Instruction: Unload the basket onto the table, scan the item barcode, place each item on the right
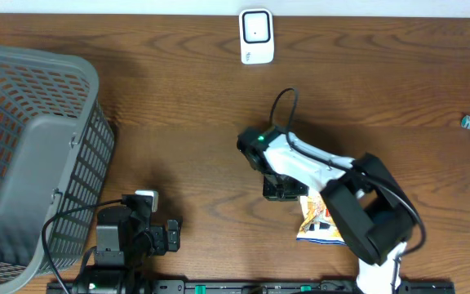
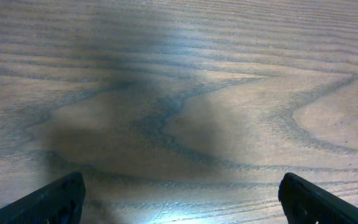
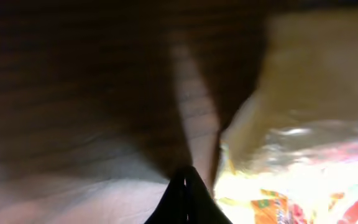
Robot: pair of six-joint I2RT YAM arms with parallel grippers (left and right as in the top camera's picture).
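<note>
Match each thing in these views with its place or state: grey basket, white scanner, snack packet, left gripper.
Things:
1. grey basket
2. white scanner
3. snack packet
4. left gripper

Places or states:
A. jaws wide apart
B. far edge of the table, near the middle
C. left side of the table
D. partly under the right arm

Pairs: 1-C, 2-B, 3-D, 4-A.

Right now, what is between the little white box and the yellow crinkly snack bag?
Overhead view: bare brown wooden table, then the right end effector.
</note>
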